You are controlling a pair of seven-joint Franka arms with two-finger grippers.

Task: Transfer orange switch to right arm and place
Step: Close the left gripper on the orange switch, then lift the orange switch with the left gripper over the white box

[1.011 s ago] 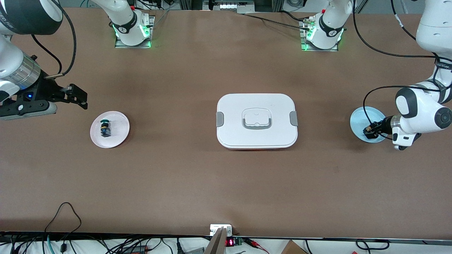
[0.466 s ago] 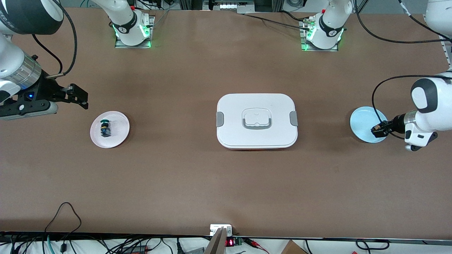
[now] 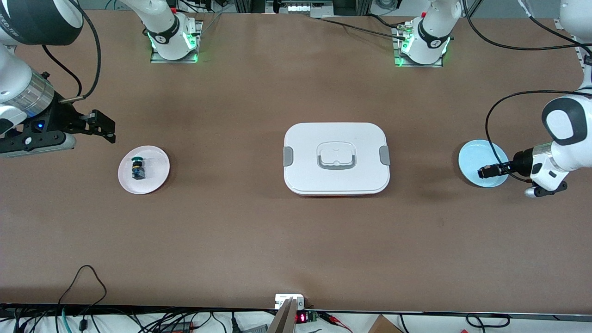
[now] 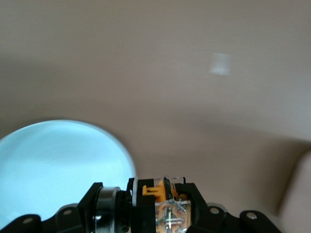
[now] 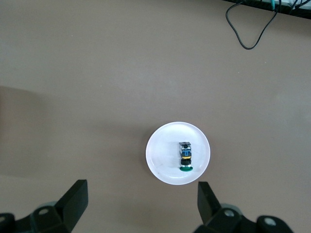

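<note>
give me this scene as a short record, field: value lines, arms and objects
left gripper: shut on the small black and orange switch, raised over the round light blue saucer
right gripper: open, empty, waiting above the table beside the round white saucer
white saucer contents: green-capped black and blue switch, lying on its side
table centre: white rectangular lidded box with grey clips, closed
handover: not yet done; the arms are at their own ends of the table

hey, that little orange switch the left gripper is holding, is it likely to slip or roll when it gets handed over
The orange switch looks rigid and probably light: the left gripper carries it over the blue plate. Its blocky body likely won't roll. Being tiny, it leaves the right gripper little to grab, so slipping seems possible.
</note>
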